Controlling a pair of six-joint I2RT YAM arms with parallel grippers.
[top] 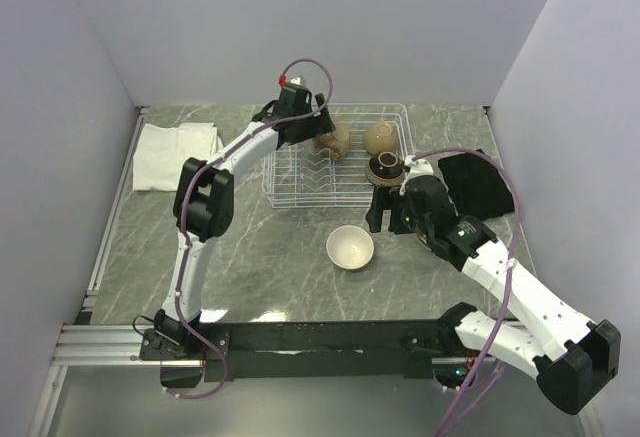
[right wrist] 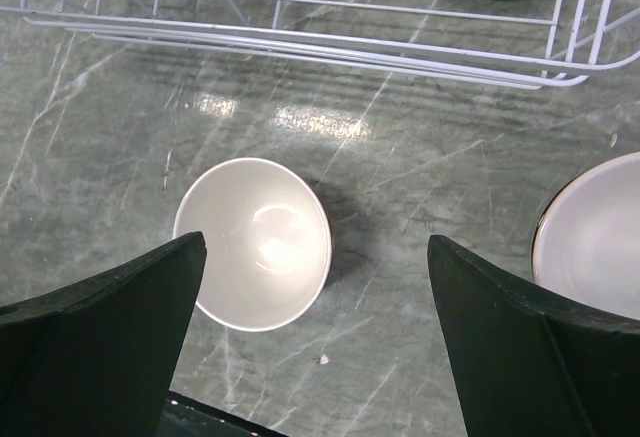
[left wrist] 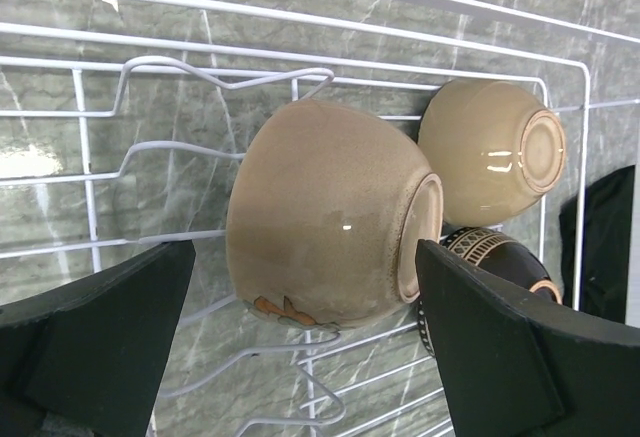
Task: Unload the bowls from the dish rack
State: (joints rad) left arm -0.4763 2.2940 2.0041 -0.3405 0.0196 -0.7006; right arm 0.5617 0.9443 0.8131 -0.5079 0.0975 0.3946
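Note:
The white wire dish rack [top: 300, 179] holds three bowls. A tan bowl [left wrist: 320, 207] lies on its side among the tines, its foot to the right. My left gripper [left wrist: 305, 342] is open, one finger on each side of this bowl and neither pressing on it. To its right are a second tan bowl [left wrist: 490, 152] and a dark patterned bowl [left wrist: 497, 255]. A bowl with a cream inside [right wrist: 255, 242] stands upright on the table in front of the rack. My right gripper [right wrist: 320, 342] hangs open above the table beside it, holding nothing. Another cream-inside bowl [right wrist: 595, 237] shows at the right edge.
A folded white cloth [top: 172, 152] lies at the back left. A black cloth [top: 478, 182] lies right of the rack [right wrist: 300, 42]. Grey walls close in the marble table on three sides. The right arm [top: 500, 267] reaches over the table's right half.

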